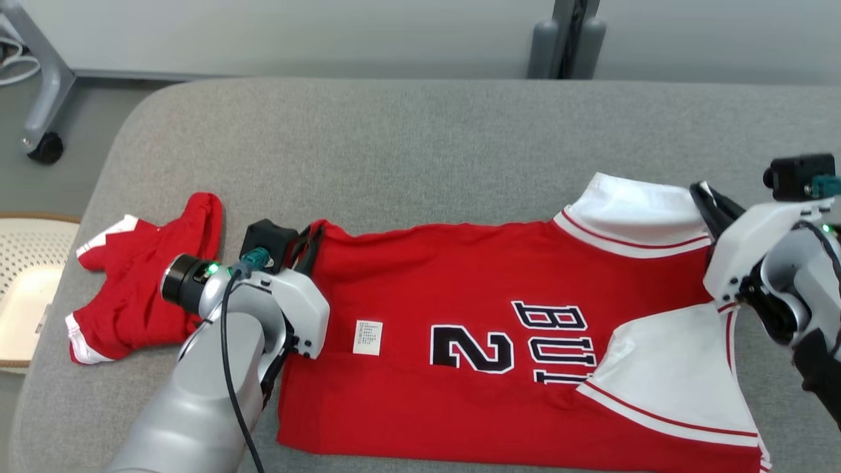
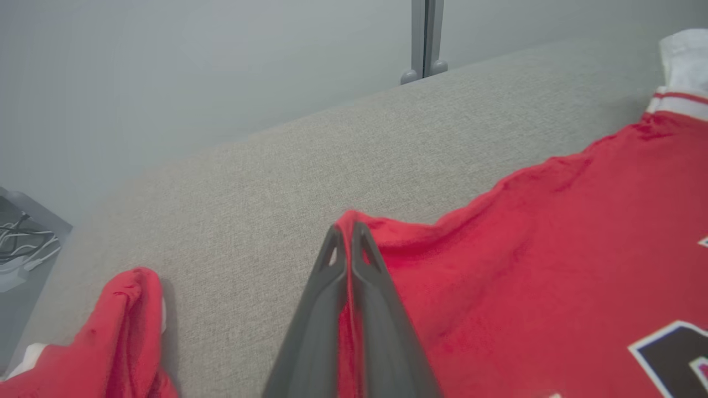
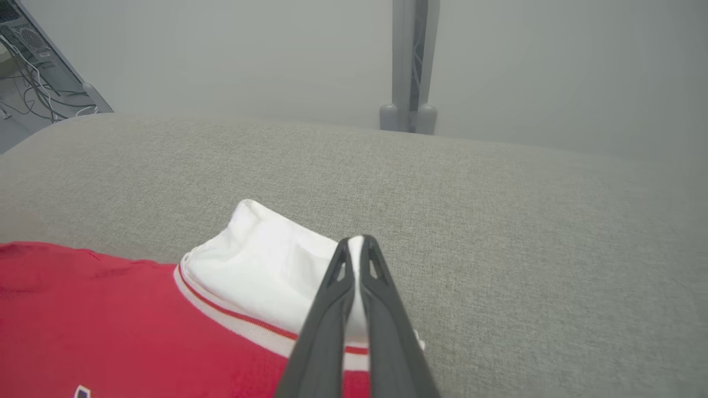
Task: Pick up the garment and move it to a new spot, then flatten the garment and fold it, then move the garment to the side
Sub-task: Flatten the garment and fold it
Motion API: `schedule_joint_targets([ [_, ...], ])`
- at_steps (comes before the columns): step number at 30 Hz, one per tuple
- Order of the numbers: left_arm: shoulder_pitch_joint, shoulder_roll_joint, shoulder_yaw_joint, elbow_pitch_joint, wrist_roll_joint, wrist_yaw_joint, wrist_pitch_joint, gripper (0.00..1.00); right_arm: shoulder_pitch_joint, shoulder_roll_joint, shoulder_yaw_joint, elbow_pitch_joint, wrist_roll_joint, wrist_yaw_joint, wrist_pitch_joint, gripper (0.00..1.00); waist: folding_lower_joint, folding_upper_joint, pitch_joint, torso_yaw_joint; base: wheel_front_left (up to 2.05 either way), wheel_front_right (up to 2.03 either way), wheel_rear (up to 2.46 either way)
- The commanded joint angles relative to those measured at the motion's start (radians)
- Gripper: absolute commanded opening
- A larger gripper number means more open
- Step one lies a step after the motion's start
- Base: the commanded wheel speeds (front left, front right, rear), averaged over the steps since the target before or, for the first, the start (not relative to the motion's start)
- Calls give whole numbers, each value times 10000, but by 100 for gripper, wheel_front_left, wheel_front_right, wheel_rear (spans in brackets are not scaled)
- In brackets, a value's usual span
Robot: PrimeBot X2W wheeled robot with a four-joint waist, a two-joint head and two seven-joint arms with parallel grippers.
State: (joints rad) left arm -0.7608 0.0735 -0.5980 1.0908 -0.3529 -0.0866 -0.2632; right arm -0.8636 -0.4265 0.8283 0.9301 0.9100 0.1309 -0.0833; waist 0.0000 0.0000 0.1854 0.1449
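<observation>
The garment, a red jersey with white sleeves and black lettering, lies spread sideways across the grey cushioned surface. My left gripper is shut on the jersey's far hem corner, and the left wrist view shows the red cloth pinched between my dark fingers, tips of the gripper. My right gripper is shut on the far white sleeve; the right wrist view has white fabric caught at the tips of the gripper.
A second red and white garment lies crumpled at the left, close to my left arm. A pale perforated basket stands beyond the left edge. A grey post and a wheeled stand leg stand behind the surface.
</observation>
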Motion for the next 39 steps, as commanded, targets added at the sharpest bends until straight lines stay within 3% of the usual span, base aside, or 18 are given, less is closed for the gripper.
schedule_joint_targets([
  [1,166,59,-18,-47,68,73,-8,0,269,-140,66,-85,129,-4,-125,0,0,0,-292,-62,0,0,0],
  [20,1990,341,-188,-546,326,119,-8,0,3285,-1216,210,-1756,1015,-4,4,0,0,0,-1843,-1,0,0,0],
  [31,2577,362,-471,-812,540,140,-8,0,4421,-1649,-553,-2877,485,-4,597,0,0,0,-2054,48,0,0,0],
  [39,2905,486,-552,-906,609,180,-8,0,5267,-1988,-1505,-4102,-105,-4,1726,0,0,0,-2139,7,0,0,0],
])
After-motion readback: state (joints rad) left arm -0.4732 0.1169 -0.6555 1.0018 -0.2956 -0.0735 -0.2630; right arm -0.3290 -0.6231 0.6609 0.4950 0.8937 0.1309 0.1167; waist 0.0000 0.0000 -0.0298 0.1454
